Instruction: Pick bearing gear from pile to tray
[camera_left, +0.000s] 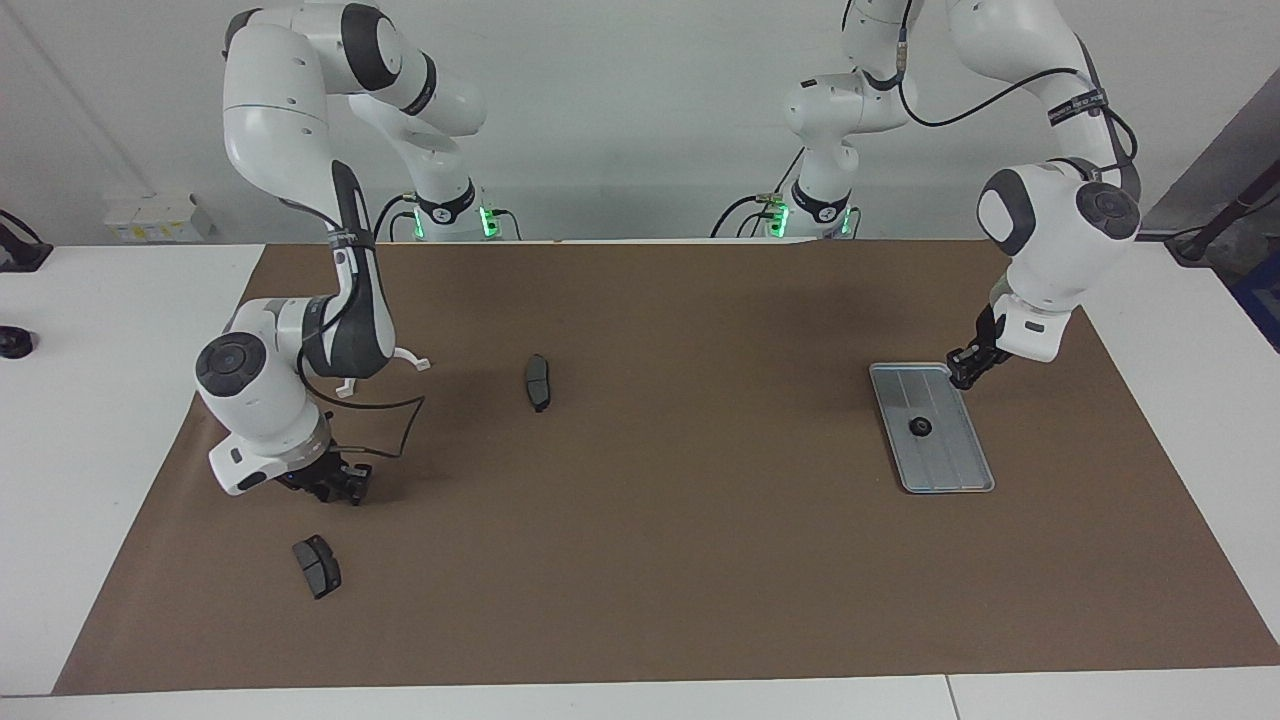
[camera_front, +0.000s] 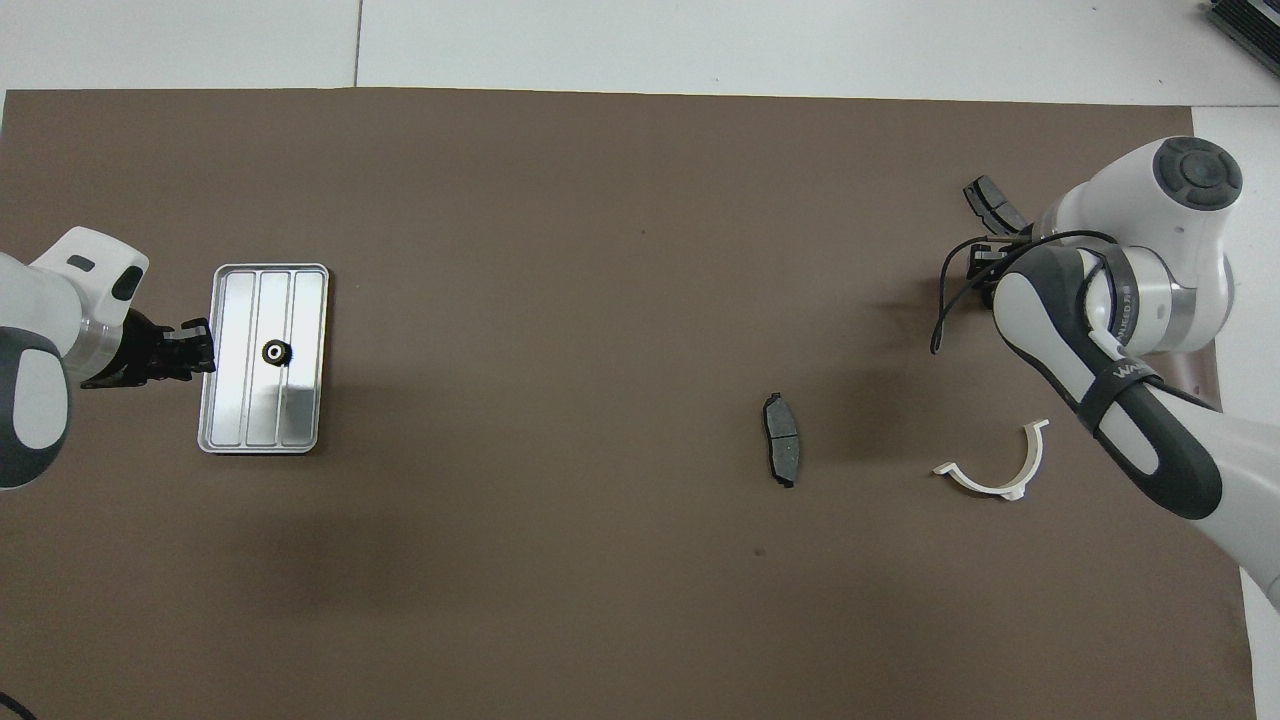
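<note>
Silver ridged tray (camera_left: 960, 475) (camera_front: 224, 430) lying flat, one black gear (camera_left: 918, 427) (camera_front: 274, 351) inside

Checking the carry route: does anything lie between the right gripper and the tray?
Nothing visible. The mat between right gripper and tray is bare; the middle brake pad lies nearer the robots, off that line. The left gripper is at the tray's long edge.
</note>
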